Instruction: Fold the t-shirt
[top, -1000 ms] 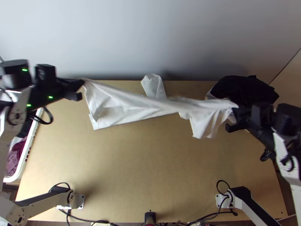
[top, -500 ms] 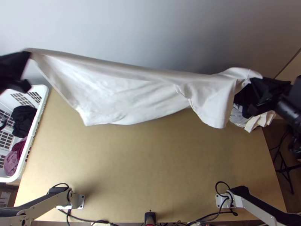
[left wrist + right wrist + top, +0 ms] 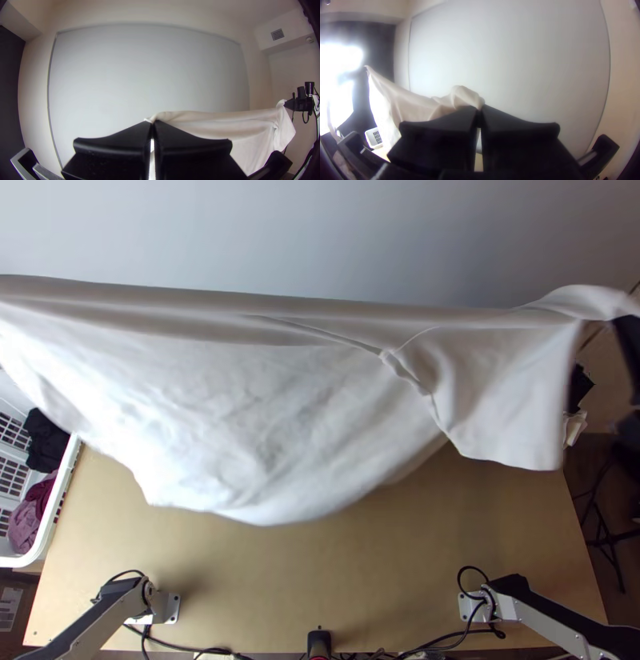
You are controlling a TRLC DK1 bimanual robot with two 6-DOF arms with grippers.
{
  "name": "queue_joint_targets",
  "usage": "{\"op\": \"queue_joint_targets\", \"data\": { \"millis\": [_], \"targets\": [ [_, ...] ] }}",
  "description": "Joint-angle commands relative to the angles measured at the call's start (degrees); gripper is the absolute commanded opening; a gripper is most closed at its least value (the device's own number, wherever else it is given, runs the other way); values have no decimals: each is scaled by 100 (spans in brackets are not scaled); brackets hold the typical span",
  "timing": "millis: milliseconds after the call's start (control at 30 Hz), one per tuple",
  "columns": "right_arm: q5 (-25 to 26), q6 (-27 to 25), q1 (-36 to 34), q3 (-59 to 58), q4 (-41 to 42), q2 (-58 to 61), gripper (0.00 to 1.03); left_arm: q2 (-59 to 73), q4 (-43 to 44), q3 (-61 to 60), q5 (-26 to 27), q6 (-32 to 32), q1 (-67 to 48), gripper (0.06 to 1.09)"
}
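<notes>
1. Hanging outstretched above the wooden table (image 3: 320, 580), as the top view shows, the white t-shirt (image 3: 240, 396) spans nearly the full breadth of the scene. Its upper edge is drawn into a long, taut band; the body sags below in a loose curve, and a sleeve-like flap (image 3: 512, 420) drops toward the right. A white laundry basket (image 3: 56, 512) stands at the left. No finished fold is evident.

2. In the left wrist view, the left gripper (image 3: 152, 122) has its fingers pressed together on a bit of the shirt's upper edge. From this pinch the cloth runs in a raised strip, its lower part draping.

3. In the right wrist view, the right gripper (image 3: 479, 108) likewise nips a gathered end of the fabric between closed tips.

4. Judged from all three views, grasping and lifting are accomplished; laying the garment flat, smoothing it and making every fold presumably remain.
</notes>
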Motion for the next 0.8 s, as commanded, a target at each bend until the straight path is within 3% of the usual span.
{"op": "queue_joint_targets", "data": {
  "millis": [0, 300, 500, 667, 767],
  "targets": [
    [387, -324, -52, 289, 373, -344, 3, -452, 557, 1, -237, -139, 102, 9],
    [370, -605, -500, 280, 716, -810, 3, -777, 601, 1, -272, 20, 173, 9],
    [185, -534, -509, -18, 101, -1065, 3, -997, 109, -130, -132, 81, 129, 9],
    [-8, -447, -518, -959, -75, -1443, 3, -1278, -304, -816, -35, 90, 58, 9],
    [-158, -359, -500, -1627, -66, -1584, 3, -1595, -348, -1844, 141, 222, -3, 9]
  ]
}}
